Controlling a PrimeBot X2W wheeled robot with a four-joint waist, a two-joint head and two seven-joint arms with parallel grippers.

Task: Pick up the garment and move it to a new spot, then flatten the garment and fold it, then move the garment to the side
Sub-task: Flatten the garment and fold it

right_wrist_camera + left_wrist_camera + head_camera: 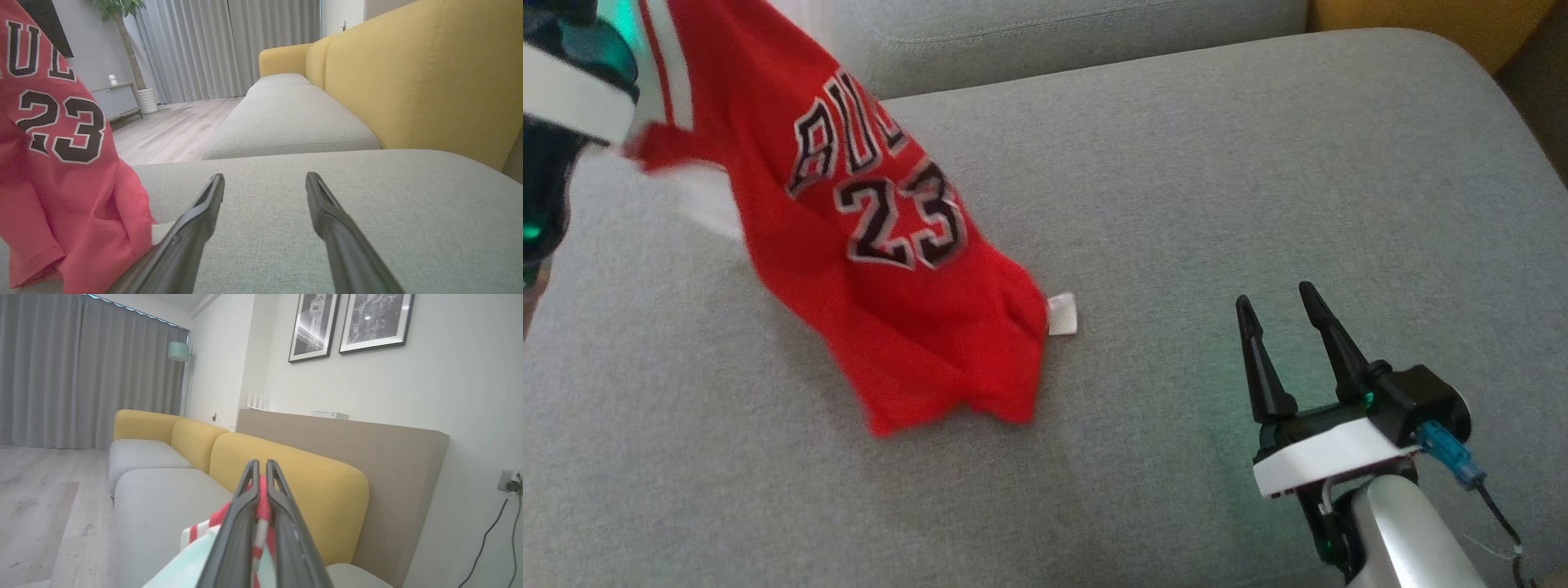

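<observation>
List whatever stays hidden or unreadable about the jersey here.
Jersey top: head view, cut off by top edge, blurred.
Lettering: head view, partly creased; right wrist view, cut by left edge.
Tag print: head view, too small.
Cloth in left gripper: left wrist view, fingers cover it.

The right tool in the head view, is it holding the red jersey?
No, the right tool stands open and empty over the grey sofa cushion, apart from the red jersey.

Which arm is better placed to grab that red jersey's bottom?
Right: the right gripper stands open beside the red jersey, whose hem rests on the sofa cushion; the left gripper is shut on its striped edge.
</observation>
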